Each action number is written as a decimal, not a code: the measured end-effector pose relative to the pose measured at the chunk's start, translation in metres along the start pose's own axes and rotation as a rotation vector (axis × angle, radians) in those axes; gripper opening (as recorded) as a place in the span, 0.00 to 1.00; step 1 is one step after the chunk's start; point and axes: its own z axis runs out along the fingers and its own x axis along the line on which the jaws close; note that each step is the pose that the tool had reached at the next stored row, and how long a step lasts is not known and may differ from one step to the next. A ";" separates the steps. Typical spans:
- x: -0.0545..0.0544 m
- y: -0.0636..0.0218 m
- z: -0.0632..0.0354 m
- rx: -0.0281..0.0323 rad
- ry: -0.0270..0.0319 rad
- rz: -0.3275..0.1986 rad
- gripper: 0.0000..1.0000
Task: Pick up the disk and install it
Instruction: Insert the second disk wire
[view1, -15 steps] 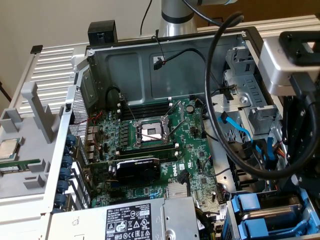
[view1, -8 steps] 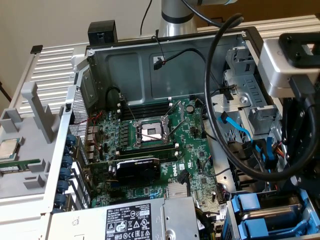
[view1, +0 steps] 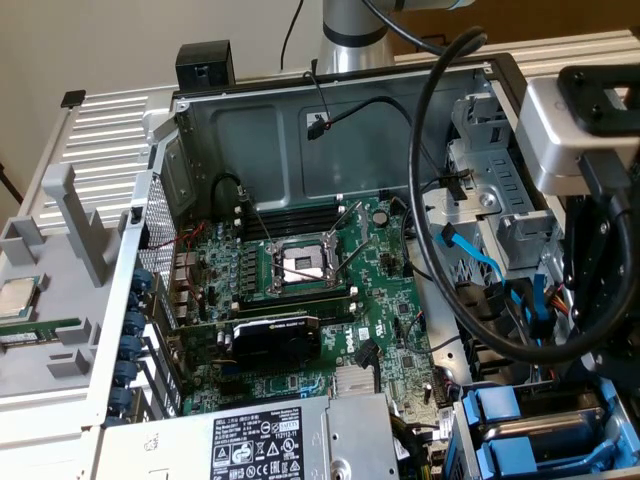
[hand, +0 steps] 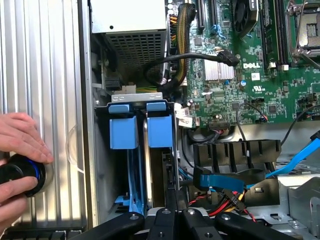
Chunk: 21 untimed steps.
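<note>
Wrist view: end effector (hand: 172, 220) closed, fingers together over the drive bay, where the disk (hand: 149, 165) sits edge-up in its blue carrier in a bay slot; judged to be the seating stage of install, so any further push should run straight down along the slot. A person's hand (hand: 20, 150) rests on a black knob beside the case; exterior view adds the motherboard (view1: 300, 280) and the bay's blue carrier tabs (view1: 495, 405) at the exterior view's lower right.
</note>
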 end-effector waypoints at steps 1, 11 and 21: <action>0.000 0.0000 0.0000 0.0000 -0.0001 0.000 0.11; 0.000 0.0001 -0.0024 0.0000 -0.0007 0.000 0.11; 0.000 0.0012 -0.0229 -0.0001 -0.0015 0.000 0.11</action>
